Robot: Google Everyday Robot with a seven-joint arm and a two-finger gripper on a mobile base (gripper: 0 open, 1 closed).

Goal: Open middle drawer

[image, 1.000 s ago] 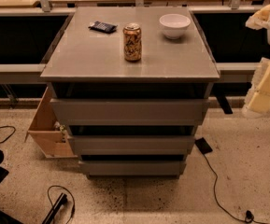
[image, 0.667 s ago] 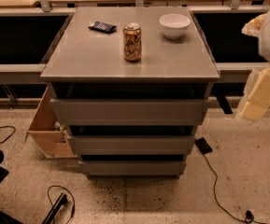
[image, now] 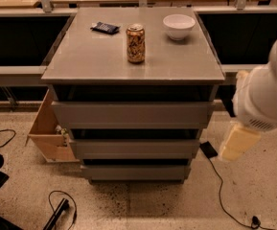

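A grey cabinet (image: 104, 61) stands in the middle of the view with three handleless drawers stacked in its front. The middle drawer (image: 134, 148) has a flat grey front of medium height and is shut. The taller top drawer (image: 131, 114) is above it and the shortest bottom drawer (image: 135, 172) is below it. My gripper (image: 237, 143), a cream-coloured part under the white arm (image: 265, 97), hangs at the right, beside the cabinet at about middle-drawer height and apart from it.
On the cabinet top stand a drink can (image: 135, 43), a white bowl (image: 178, 26) and a dark flat packet (image: 105, 28). A wooden box (image: 49, 133) leans at the cabinet's left. Cables (image: 224, 190) and a black plug (image: 208, 150) lie on the speckled floor.
The arm has come down and to the left, nearer the cabinet's right side, and now fills more of the right edge. The drawers have not moved.
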